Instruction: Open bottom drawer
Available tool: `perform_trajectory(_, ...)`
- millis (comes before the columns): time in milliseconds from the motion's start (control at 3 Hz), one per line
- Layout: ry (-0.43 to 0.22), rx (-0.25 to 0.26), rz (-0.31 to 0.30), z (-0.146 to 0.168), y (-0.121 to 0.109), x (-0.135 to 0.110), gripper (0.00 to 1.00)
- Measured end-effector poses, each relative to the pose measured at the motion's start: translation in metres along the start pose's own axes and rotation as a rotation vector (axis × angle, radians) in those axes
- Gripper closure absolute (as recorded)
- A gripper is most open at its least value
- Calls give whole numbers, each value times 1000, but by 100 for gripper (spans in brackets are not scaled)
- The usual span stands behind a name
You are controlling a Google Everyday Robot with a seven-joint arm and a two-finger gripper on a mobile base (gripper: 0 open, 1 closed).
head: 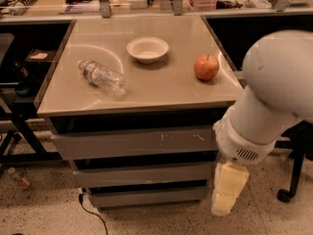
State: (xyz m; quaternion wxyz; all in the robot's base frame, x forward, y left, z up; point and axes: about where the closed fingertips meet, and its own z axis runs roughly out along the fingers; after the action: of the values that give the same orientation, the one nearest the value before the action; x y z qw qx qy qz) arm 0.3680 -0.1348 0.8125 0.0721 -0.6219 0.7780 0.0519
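Bottom drawer (151, 197): the lowest and narrowest of three stacked grey metal drawers, toward 6 o'clock in the view, just above the floor. Its front is a flat, plain, matte strip with no marks. It sits pushed in, with a dark gap above it.
Claw (222, 204): a pale yellow, blocky, foam-like part hanging straight down toward 4 o'clock, just beside the bottom drawer's right end. Whether it is open or closed cannot be told, and it shows no hold on anything.
Arm (274, 92): a smooth, white, rounded shell at 3 o'clock, with a small vent grille near its lower end.
Middle drawer (144, 173): grey metal, flat, mid-width.
Top drawer (132, 143): the widest, grey, with white scratch marks on its right half.
Desk (161, 89): a smooth, beige, slightly glossy top with a metal edge.
Bowl (147, 49): round, shallow, off-white, toward 12 o'clock.
Apple (206, 67): red and shiny, toward 2 o'clock.
Bottle (101, 76): clear, crinkled plastic, lying on its side toward 10 o'clock.
Floor (44, 212): speckled, with a black cable (93, 214) trailing across it.
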Motion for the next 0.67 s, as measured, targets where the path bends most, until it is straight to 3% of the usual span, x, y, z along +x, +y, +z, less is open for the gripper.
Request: perform_trajectory(667,21,-24,0,10,9,7,0)
